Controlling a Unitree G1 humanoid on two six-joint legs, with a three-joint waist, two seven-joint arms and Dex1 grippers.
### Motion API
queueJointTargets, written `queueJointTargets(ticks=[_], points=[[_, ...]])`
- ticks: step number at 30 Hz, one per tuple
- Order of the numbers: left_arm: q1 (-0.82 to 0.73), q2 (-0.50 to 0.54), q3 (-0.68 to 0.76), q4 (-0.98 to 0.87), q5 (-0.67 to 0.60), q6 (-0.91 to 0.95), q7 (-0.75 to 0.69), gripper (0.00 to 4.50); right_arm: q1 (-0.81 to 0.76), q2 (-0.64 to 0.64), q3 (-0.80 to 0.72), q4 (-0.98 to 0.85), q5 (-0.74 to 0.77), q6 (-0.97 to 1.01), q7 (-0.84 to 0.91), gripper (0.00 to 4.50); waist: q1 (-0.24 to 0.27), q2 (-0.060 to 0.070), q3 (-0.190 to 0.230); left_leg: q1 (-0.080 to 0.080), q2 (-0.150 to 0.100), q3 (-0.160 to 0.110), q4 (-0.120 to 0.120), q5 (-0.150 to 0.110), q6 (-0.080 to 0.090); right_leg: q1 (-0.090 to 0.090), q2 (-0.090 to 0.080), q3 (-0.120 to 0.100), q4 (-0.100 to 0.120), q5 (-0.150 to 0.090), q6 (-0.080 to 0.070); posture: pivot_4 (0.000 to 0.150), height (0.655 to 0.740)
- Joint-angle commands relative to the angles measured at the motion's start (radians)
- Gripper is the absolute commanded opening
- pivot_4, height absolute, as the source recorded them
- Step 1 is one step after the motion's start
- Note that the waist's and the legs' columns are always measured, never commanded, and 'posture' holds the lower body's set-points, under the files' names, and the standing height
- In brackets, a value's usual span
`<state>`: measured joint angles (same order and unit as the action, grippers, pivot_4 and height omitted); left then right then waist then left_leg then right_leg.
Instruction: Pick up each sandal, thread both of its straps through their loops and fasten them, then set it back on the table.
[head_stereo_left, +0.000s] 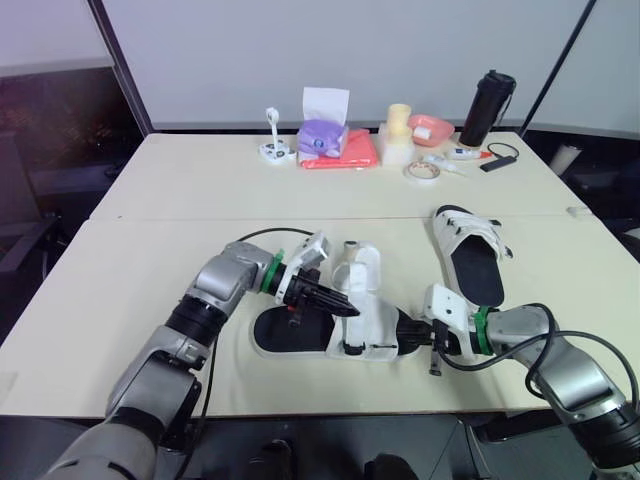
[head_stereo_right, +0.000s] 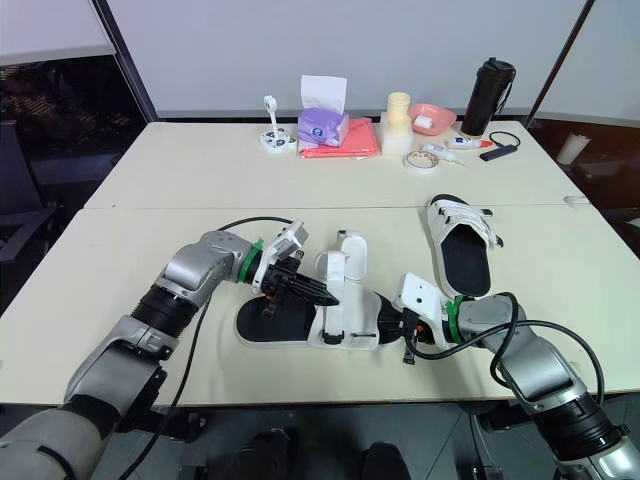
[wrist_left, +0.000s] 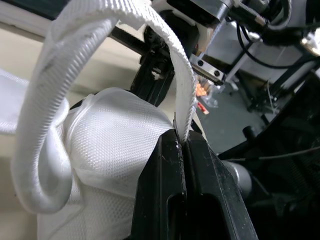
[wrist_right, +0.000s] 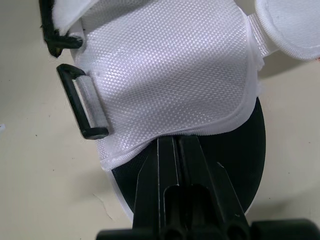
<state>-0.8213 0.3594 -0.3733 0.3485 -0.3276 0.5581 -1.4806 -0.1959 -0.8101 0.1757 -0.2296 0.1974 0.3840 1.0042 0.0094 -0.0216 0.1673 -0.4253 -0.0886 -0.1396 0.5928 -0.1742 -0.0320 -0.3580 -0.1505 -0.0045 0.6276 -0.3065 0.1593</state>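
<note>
**Q:** Head views?
**A:** Cream table (head_stereo_left: 150, 200), pale wall (head_stereo_left: 400, 50) behind. Open sandal (head_stereo_left: 290, 332) at lower centre; second sandal (head_stereo_left: 472, 255) at centre right. Black bottle (head_stereo_left: 485, 108) at upper right and tissue box (head_stereo_left: 322, 135) at upper centre.

**Q:** Wrist views?
**A:** Left gripper (wrist_left: 181, 139) is clenched on the white strap (wrist_left: 170, 45). Right gripper (wrist_right: 178, 141) is clenched empty, its tips under the open sandal's upper, near a black loop (wrist_right: 82, 102).

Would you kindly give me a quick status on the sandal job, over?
Left end effector shut on strap. Right end effector shut empty in sandal, sole on table. Second sandal lies apart, out of the way.
</note>
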Motion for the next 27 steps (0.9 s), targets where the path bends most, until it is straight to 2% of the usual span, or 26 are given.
queueJointTargets(ticks=[1, 12, 15, 17, 22, 27], points=[[0.047, 0.014, -0.038, -0.069, 0.032, -0.038, -0.007, 0.01, 0.047, 0.002, 0.072, 0.06, -0.059, 0.042, -0.006, 0.0, 0.0, 0.0, 0.0, 0.0, 0.0, 0.0, 0.0, 0.0, 0.0, 0.0, 0.0, 0.0, 0.0, 0.0, 0.0, 0.15, 0.74], [0.163, 0.043, -0.05, -0.188, 0.053, -0.058, 0.046, 0.01, 0.037, 0.015, 0.079, 0.071, -0.066, 0.037, -0.009, 0.0, 0.0, 0.0, -0.001, 0.002, 0.001, -0.001, 0.0, 0.0, 0.0, 0.0, 0.0, 0.0, 0.001, 0.0, 0.0, 0.15, 0.74], [0.166, 0.044, -0.019, -0.21, 0.031, -0.03, 0.074, 0.9, 0.036, 0.019, 0.082, 0.073, -0.069, 0.036, -0.01, 0.0, 0.0, 0.0, -0.001, 0.002, 0.001, -0.001, 0.0, 0.0, 0.0, 0.0, 0.0, 0.0, 0.001, 0.0, 0.0, 0.15, 0.74], [0.168, 0.049, 0.014, -0.237, 0.004, -0.001, 0.094, 1.81, 0.035, 0.021, 0.082, 0.073, -0.071, 0.036, -0.01, 0.0, -0.001, 0.0, -0.001, 0.002, 0.001, -0.001, 0.0, 0.0, -0.001, 0.0, 0.0, 0.0, 0.001, 0.0, -0.001, 0.15, 0.74], [0.189, 0.098, 0.114, -0.342, -0.093, 0.099, 0.125, 4.39, 0.033, 0.024, 0.082, 0.081, -0.077, 0.03, -0.008, 0.0, -0.008, 0.0, -0.001, 0.002, 0.001, -0.001, 0.0, 0.0, 0.0, 0.0, 0.0, 0.0, 0.002, 0.0, -0.001, 0.15, 0.74], [0.279, 0.208, 0.156, -0.462, -0.166, 0.165, 0.109, 4.39, 0.018, 0.03, 0.089, 0.1, -0.082, 0.018, -0.004, 0.0, -0.021, 0.001, -0.002, 0.002, 0.002, -0.001, -0.001, 0.0, 0.0, -0.001, 0.0, 0.0, 0.002, 0.0, -0.001, 0.15, 0.74]])
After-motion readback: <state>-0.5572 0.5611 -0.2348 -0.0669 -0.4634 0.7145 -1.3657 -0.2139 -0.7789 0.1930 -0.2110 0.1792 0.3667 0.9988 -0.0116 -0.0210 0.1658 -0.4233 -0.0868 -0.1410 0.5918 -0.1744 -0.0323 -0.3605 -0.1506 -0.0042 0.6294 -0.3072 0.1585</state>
